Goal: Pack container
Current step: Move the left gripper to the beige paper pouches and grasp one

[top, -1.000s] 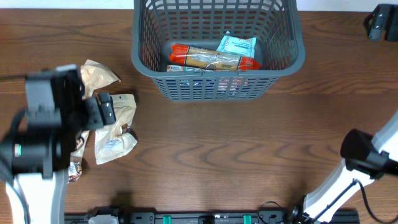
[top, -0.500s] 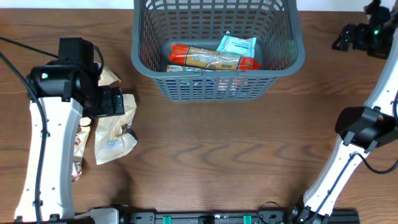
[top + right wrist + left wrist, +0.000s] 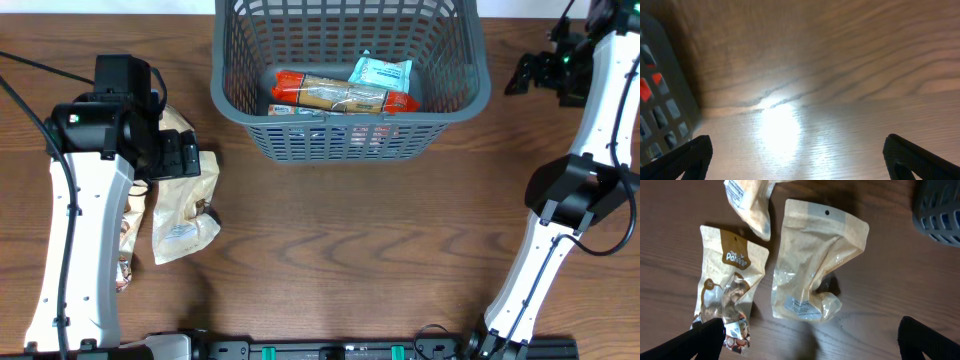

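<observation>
Jaws wide on both: left gripper [image 3: 817,340] swings over a crumpled tan paper pouch [image 3: 812,275], next for packing; right gripper [image 3: 802,157] nears the dark grey lattice plastic basket [image 3: 350,140].

The dark grey lattice basket [image 3: 340,140] looks like matt plastic; the brown wooden table [image 3: 840,60] shows fine grain and a glossy glare; the tan crinkled pouch [image 3: 812,265], centre frame, carries a shiny clear window

Container [image 3: 350,118] top cropped, upper pouch [image 3: 176,121] half-hidden
</observation>
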Action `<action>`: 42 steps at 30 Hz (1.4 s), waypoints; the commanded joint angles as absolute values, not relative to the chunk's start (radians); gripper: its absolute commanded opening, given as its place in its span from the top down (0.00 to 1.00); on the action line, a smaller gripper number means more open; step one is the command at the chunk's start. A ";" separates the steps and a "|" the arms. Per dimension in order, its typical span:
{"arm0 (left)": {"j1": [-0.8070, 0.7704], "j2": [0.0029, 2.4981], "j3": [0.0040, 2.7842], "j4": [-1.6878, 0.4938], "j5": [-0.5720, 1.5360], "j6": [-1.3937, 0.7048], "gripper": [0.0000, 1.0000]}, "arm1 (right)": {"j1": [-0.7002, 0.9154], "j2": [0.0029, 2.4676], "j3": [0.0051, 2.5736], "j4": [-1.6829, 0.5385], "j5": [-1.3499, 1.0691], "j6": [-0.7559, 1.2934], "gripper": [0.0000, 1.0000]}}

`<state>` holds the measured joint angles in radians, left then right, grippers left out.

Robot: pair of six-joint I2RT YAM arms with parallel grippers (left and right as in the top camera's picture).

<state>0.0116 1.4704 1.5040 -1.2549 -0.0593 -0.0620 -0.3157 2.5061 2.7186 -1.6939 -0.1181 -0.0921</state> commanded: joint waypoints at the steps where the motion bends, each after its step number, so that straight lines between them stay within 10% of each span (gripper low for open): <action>1: 0.017 1.473 1.509 -1.247 -0.057 -0.046 0.01 | -0.298 2.459 2.638 -1.699 -0.104 -0.064 0.01; 19: 0.017 1.474 1.436 -1.169 -0.057 -0.015 0.01 | -0.238 2.066 2.155 -1.665 -0.079 -0.052 0.01; 42: 0.017 1.477 0.835 -0.675 0.000 -0.021 0.01 | -0.196 2.059 2.151 -1.643 -0.079 -0.053 0.01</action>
<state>0.0116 1.4708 0.8719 -0.7074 -0.0063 -0.0254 -0.2043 2.0747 2.1559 -1.6440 -0.0853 -0.0681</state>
